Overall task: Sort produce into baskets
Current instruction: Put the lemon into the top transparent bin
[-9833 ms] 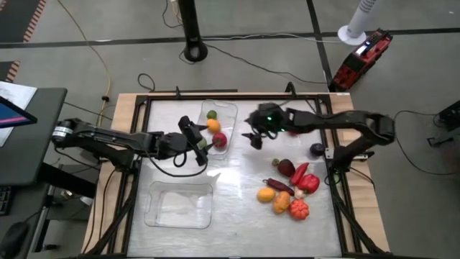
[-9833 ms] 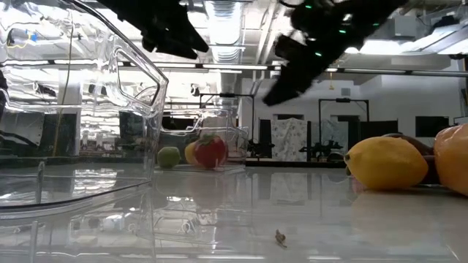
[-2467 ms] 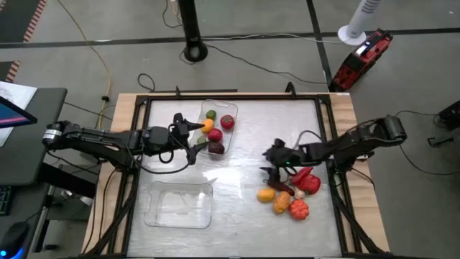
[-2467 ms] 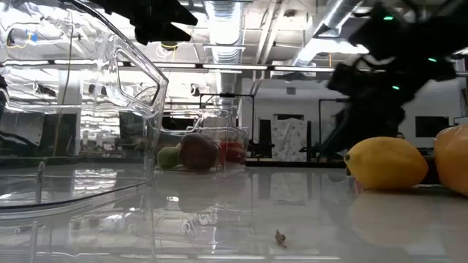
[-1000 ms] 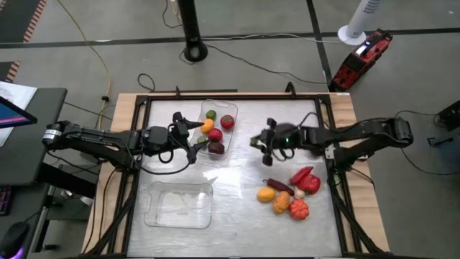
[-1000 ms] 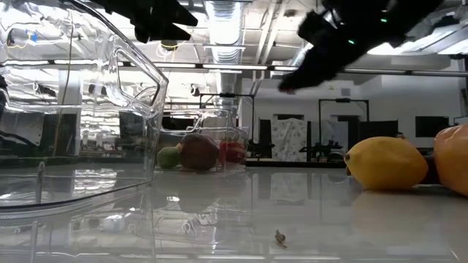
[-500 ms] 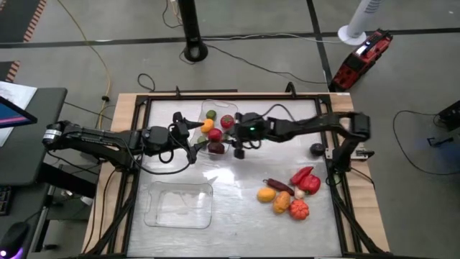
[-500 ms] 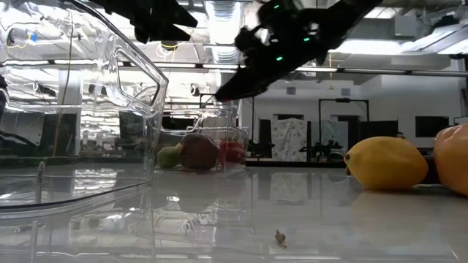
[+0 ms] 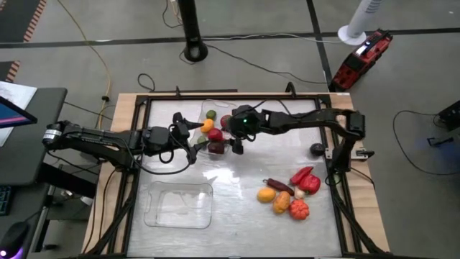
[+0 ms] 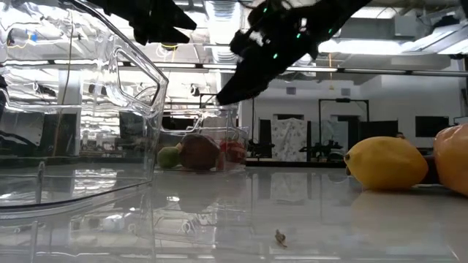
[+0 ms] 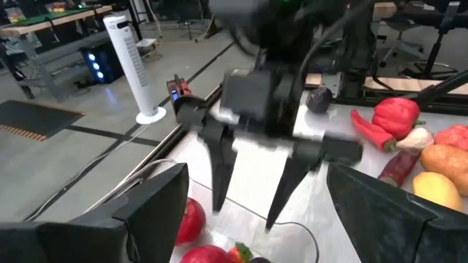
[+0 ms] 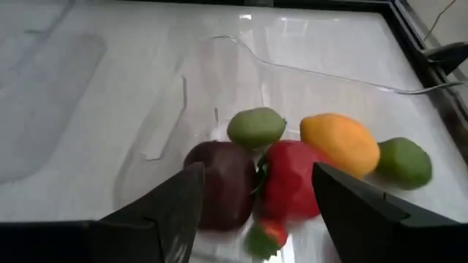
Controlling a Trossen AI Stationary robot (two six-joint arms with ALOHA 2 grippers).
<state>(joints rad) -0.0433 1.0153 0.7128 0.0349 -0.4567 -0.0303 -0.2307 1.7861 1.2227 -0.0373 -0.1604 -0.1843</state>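
Right gripper [image 9: 236, 146] is poised over the far clear basket [image 9: 231, 109], at its edge nearest the table's middle; its two fingers [image 11: 219, 175] stand apart and nothing sits between them. Seen past those fingers in the right wrist view, the basket holds a dark purple piece [image 12: 223, 183], a red piece [image 12: 292, 179], a small strawberry [image 12: 265, 235], a green piece [image 12: 256, 126], an orange piece [image 12: 340, 142] and a second green piece [image 12: 398, 162], all bunched together and touching. In the low view the same cluster [image 10: 199, 152] shows through the basket's wall, with the right arm dark above it. Left gripper [image 9: 192, 140] lies just beside that basket on its left-arm side, fingers spread wide, holding nothing. The near clear basket [image 9: 179, 204] has no produce visible in it; its wall fills the left of the low view. The unsorted pile sits on the right arm's side of the table [image 9: 237, 187], well apart from both baskets: a red pepper [image 9: 309, 183], red chili [image 9: 299, 174], a dark red long piece [image 9: 277, 185], yellow lemon [image 9: 266, 194], an orange piece [image 9: 281, 202] and a ridged red-orange piece [image 9: 298, 209]. A dark purple round piece [image 9: 316, 149] lies alone near the right arm's base.
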